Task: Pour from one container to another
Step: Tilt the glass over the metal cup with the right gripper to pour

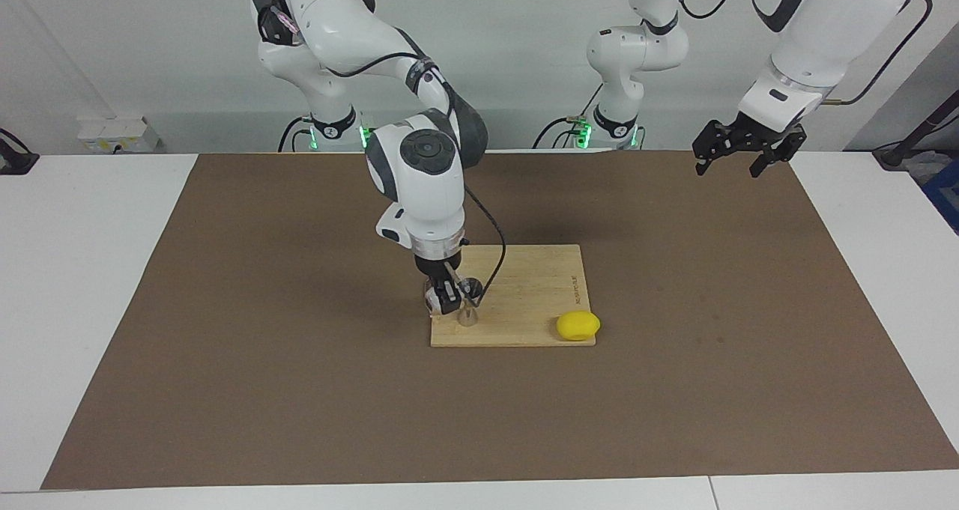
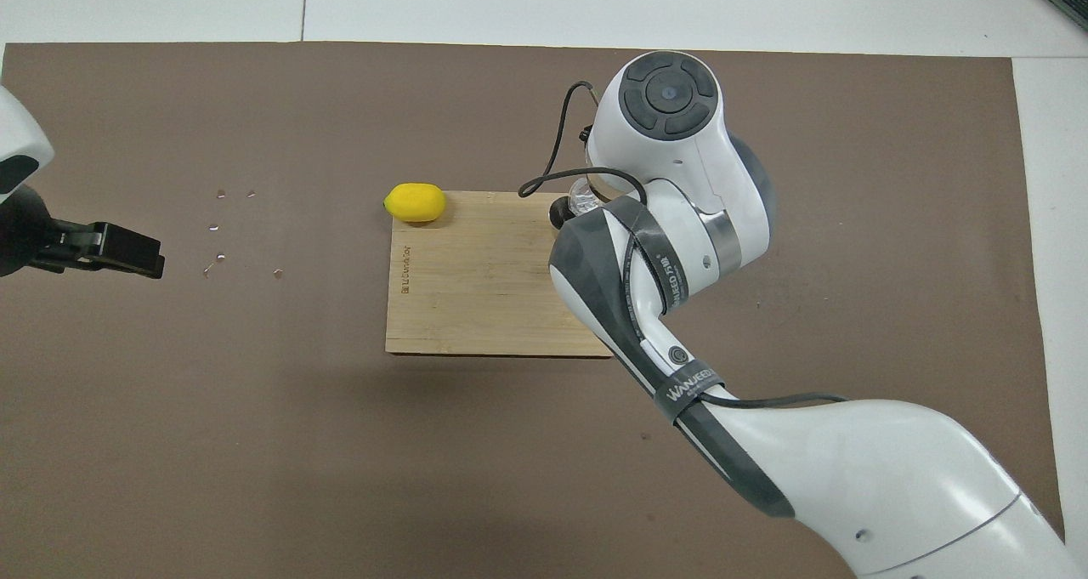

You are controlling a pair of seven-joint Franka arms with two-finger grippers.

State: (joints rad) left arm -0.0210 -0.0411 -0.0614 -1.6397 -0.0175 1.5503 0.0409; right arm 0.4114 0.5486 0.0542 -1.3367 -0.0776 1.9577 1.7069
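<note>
Facing view: the right hand (image 1: 448,298) clasps the glass tumbler (image 1: 436,299) just above the cutting board (image 1: 524,300), touching or nearly touching the metal jigger (image 1: 469,300). The jigger stands upright on the board's corner at about 7 o'clock from the board's centre in this view. A lemon (image 1: 578,325) rests at the board's 4 o'clock corner (partly overhanging the brown mat (image 1: 225,308) on the counter (image 1: 75,270)). The left hand (image 1: 742,150) waits aloft, fingers spread, over the mat's edge at the left arm's end.
</note>
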